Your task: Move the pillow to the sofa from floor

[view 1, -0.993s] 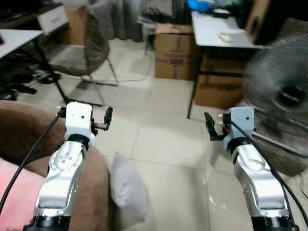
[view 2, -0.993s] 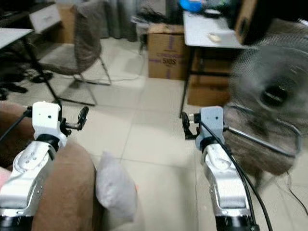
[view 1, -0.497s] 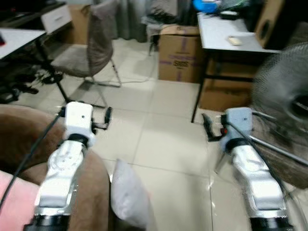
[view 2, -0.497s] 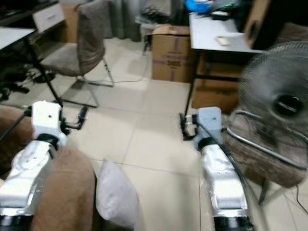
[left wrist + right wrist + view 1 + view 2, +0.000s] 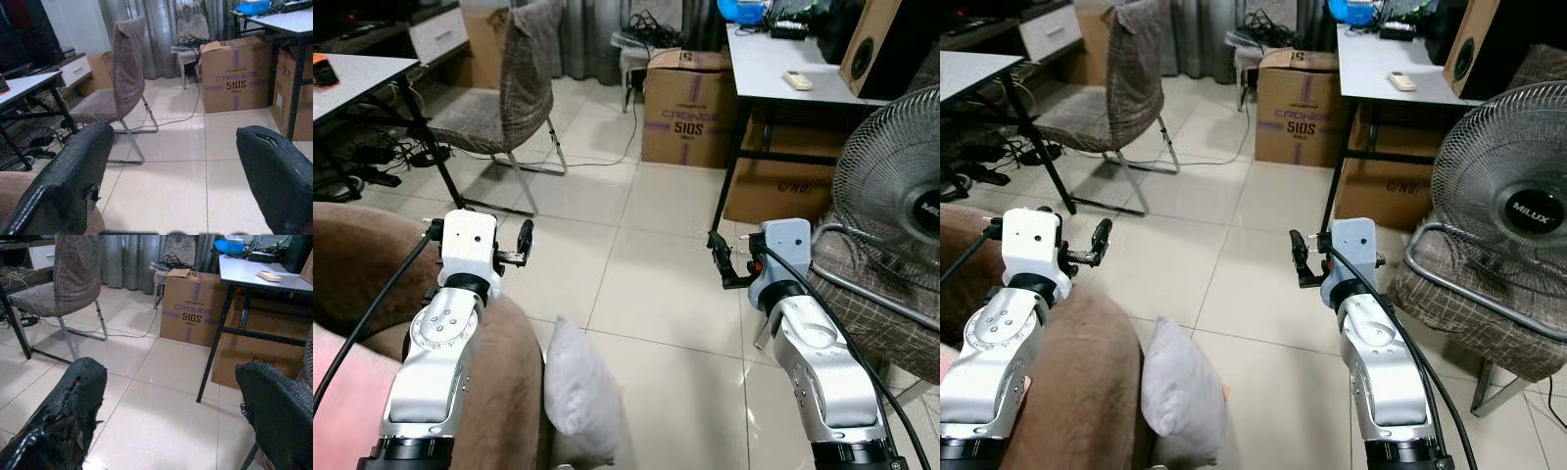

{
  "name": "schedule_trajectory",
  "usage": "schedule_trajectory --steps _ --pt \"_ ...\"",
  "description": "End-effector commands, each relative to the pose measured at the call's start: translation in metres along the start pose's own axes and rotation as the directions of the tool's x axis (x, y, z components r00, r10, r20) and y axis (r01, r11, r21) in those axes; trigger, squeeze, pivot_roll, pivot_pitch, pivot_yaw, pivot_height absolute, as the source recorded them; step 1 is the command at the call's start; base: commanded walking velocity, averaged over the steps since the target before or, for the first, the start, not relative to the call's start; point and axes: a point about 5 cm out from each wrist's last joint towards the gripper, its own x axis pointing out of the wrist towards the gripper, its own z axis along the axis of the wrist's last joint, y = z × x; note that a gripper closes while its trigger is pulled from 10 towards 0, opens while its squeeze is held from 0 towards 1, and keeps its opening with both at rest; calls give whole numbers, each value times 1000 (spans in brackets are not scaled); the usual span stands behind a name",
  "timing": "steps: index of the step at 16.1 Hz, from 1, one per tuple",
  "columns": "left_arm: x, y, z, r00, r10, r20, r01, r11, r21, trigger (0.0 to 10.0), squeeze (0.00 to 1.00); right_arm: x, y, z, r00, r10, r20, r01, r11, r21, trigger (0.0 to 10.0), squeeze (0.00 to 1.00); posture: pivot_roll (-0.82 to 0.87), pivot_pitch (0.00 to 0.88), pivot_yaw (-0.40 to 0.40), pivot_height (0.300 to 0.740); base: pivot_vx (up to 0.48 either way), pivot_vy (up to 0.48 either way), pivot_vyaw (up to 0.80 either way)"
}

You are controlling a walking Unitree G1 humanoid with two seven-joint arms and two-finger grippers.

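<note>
A pale grey pillow [image 5: 580,390] stands on edge on the tiled floor, leaning against the brown sofa arm [image 5: 504,382] at the lower left. My left gripper [image 5: 523,241] is raised above the sofa arm, up and left of the pillow, and its fingers [image 5: 73,181] are spread wide with nothing between them. My right gripper [image 5: 720,260] hovers over bare tiles to the pillow's upper right, open and empty too, its fingers [image 5: 66,406] far apart.
A standing fan [image 5: 896,201] on a checked seat is close on the right. Behind it stands a white desk [image 5: 773,64] with cardboard boxes [image 5: 683,106] under and beside it. A chair [image 5: 509,93] and a second desk [image 5: 352,73] are at the far left.
The camera has swung and steadied, so the whole scene shifted and sharpened. Both arms keep about the same raised pose, grippers open. The pillow still leans on the sofa arm.
</note>
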Motion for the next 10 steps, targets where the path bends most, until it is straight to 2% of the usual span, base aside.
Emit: schedule_trajectory --steps 1,2,3,4,7,10 --pt "1 1 0 1000 9 -1 -9 1000 9 10000 275 0 0 1 1000 2 7 -2 1000 3 10000 0 -69 0 21 685 0 0 0" --pt "1 1 0 1000 9 -1 -9 1000 8 10000 251 0 0 1 1000 2 6 -2 1000 3 10000 0 -69 0 21 680 0 0 0" --pt "1 0 0 1000 12 -2 -12 1000 9 10000 149 0 0 0 1000 1 5 -1 1000 2 10000 0 -69 0 21 670 0 0 0" --pt "1 1 0 1000 13 -2 -13 1000 10 10000 125 0 0 0 1000 1 5 -1 1000 1 10000 0 -69 0 21 665 0 0 0" --pt "1 1 0 1000 15 0 -15 1000 21 10000 125 1 0 0 1000 4 1 -4 1000 -8 10000 0 -67 0 21 661 0 0 0" --pt "2 1 1 1000 16 2 -16 999 38 10000 129 2 1 -1 1000 4 -2 -4 1000 -12 10000 0 -68 0 23 661 0 -324 0"
